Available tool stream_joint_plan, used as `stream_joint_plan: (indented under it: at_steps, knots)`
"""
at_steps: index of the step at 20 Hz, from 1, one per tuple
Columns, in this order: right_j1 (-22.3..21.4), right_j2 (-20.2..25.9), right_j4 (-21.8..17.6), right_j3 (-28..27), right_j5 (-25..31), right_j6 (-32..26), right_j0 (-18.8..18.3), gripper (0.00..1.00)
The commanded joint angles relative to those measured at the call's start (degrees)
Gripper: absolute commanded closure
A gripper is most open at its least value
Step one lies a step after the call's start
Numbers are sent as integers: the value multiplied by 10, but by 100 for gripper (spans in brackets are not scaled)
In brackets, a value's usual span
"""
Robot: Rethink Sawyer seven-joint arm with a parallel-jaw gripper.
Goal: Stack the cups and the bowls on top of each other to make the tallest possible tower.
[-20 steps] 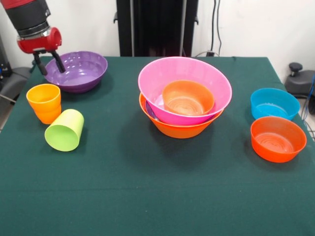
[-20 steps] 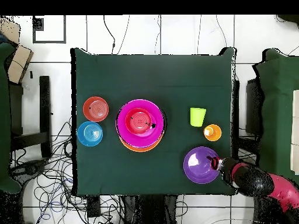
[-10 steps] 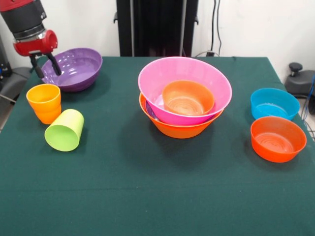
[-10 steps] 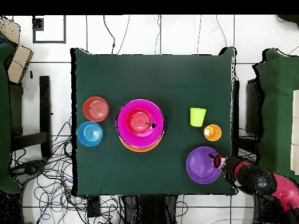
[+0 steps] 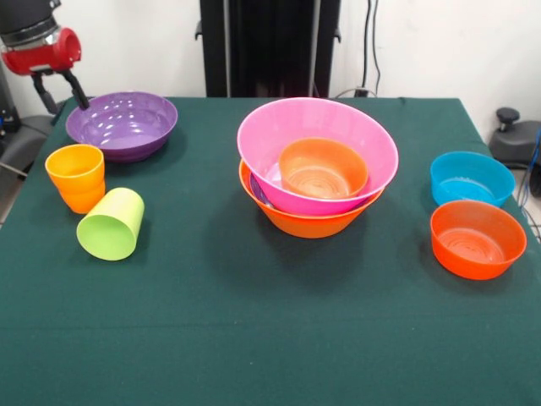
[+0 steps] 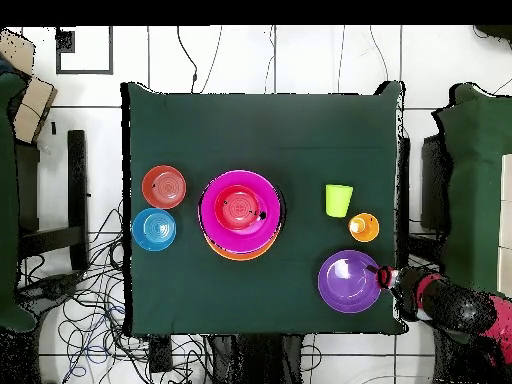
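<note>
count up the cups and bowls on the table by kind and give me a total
Cups: 2, orange cup upright, lime green cup on its side.
Bowls: 7 visible, 2 purple, pink, yellow-orange, small red-orange, blue, red-orange.
Total: 9.

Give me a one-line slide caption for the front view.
Gripper open just off the purple bowl; small orange bowl tops the tower, cups still unstacked.

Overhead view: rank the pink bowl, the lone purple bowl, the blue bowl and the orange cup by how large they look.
1. pink bowl
2. purple bowl
3. blue bowl
4. orange cup
</note>
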Motion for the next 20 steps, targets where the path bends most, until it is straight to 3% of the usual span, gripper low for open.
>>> stream_joint_plan:
  at_steps: [1,9,15,20]
  knots:
    - [-13,20,-10,7,40,-160,29,0]
    - [30,5,-43,-10,9,-166,27,0]
    - [118,-10,-87,-61,-28,-213,12,0]
    - [157,-7,-103,-86,-26,-247,-5,0]
